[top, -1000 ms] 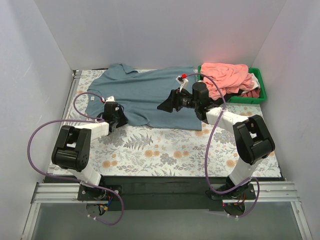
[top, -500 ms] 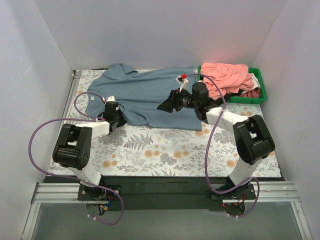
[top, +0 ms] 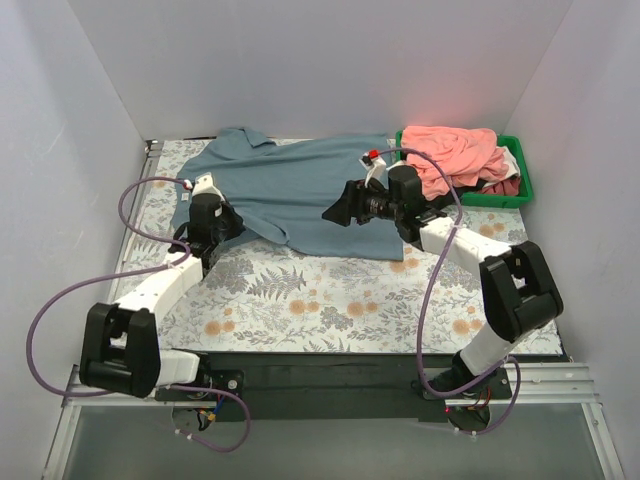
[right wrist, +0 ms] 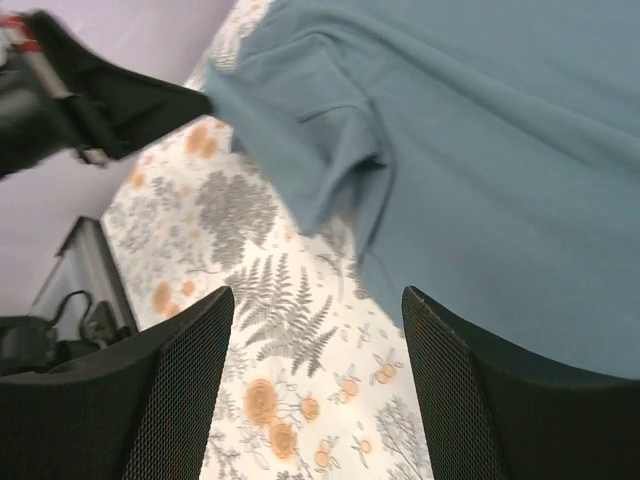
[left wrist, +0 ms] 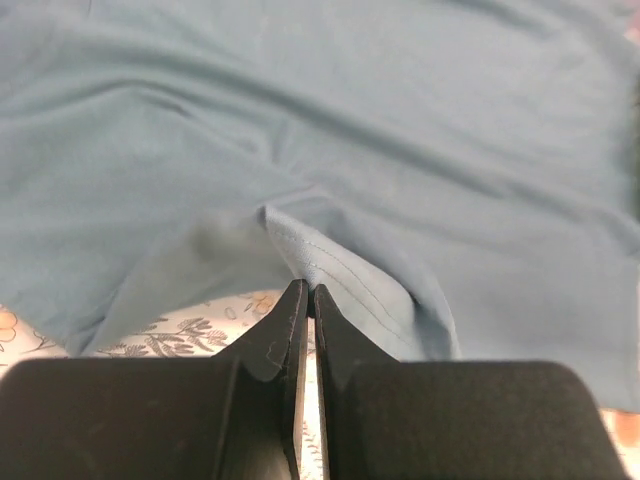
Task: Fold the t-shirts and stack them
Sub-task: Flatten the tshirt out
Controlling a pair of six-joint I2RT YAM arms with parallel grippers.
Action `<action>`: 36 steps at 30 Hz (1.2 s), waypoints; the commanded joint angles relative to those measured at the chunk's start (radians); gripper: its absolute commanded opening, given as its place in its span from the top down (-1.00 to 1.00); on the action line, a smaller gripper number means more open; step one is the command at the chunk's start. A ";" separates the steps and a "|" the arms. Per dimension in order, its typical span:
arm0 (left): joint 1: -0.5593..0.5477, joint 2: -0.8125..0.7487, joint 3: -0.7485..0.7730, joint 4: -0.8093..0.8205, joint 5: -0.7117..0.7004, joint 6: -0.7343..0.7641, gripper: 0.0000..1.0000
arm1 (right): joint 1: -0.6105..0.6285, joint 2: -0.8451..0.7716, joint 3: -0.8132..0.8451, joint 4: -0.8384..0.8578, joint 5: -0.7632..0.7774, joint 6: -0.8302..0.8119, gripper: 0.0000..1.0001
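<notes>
While overhead hides grip, wrist view shows left tool (left wrist: pixel 306 296) clamping grey-blue shirt (left wrist: pixel 400 150); right tool (right wrist: pixel 314 298) spread, empty.

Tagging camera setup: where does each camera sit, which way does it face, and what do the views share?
Top external: above, behind the bases, looking down; left arm, right arm, blue shirt, green bin show.
Left wrist: on the left arm, looking along shut jaws pinching the shirt's hem.
Right wrist: on the right arm, looking between open jaws at shirt edge and floral cover.
Shared: both wrist views show the pinched hem.
</notes>
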 commanded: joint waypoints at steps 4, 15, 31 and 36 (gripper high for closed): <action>-0.001 -0.133 -0.033 -0.020 0.011 0.001 1.00 | 0.001 -0.167 -0.071 -0.328 0.370 -0.141 -0.48; -0.002 -0.300 -0.079 -0.048 0.011 -0.023 1.00 | -0.045 -0.339 -0.301 -0.472 0.628 -0.169 -0.49; -0.002 -0.348 -0.090 -0.054 -0.018 -0.028 1.00 | -0.111 -0.238 -0.329 -0.452 0.647 -0.209 -0.29; -0.002 -0.375 -0.098 -0.052 -0.047 -0.028 1.00 | -0.138 -0.210 -0.327 -0.420 0.602 -0.225 -0.23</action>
